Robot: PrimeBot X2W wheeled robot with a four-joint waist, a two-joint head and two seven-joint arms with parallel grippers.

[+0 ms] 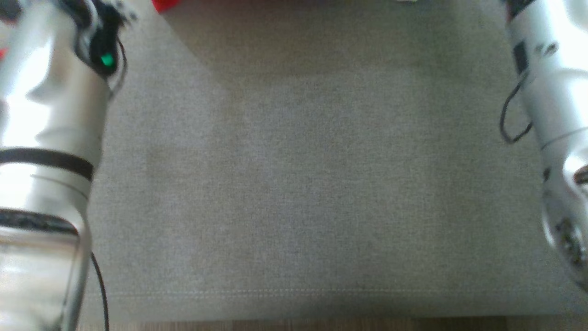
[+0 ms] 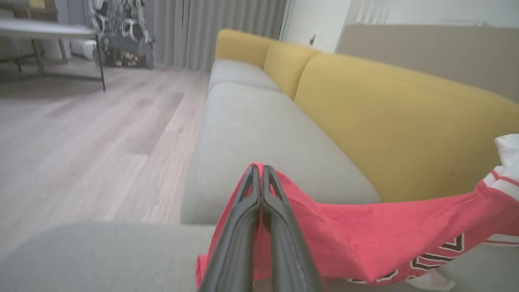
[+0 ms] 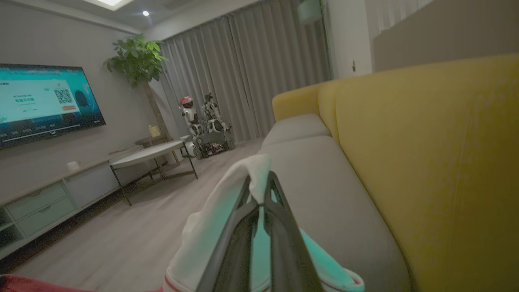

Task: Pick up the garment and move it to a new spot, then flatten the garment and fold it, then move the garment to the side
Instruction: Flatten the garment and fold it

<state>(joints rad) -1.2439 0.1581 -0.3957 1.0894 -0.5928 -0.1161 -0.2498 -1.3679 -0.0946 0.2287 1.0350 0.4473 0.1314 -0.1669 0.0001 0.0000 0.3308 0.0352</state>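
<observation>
The garment (image 2: 365, 239) is red with white trim and brown-and-white lettering. It hangs stretched above the grey sofa seat (image 2: 259, 134). My left gripper (image 2: 260, 169) is shut on a red edge of it, and the cloth runs off to the right of the left wrist view. My right gripper (image 3: 259, 178) is shut on a white sleeve part of the garment (image 3: 215, 211), whose red-striped cuff hangs below the fingers. In the head view a small red scrap of the garment (image 1: 164, 4) peeks in at the top edge, between my two pale forearms.
The grey seat cushion (image 1: 294, 184) spreads below me, its front edge (image 1: 294, 317) near the bottom. A yellow backrest (image 2: 405, 121) rises behind. Wooden floor (image 2: 81, 142), a low table (image 3: 150, 156), a TV (image 3: 44, 101) and another robot (image 3: 206, 125) lie beyond.
</observation>
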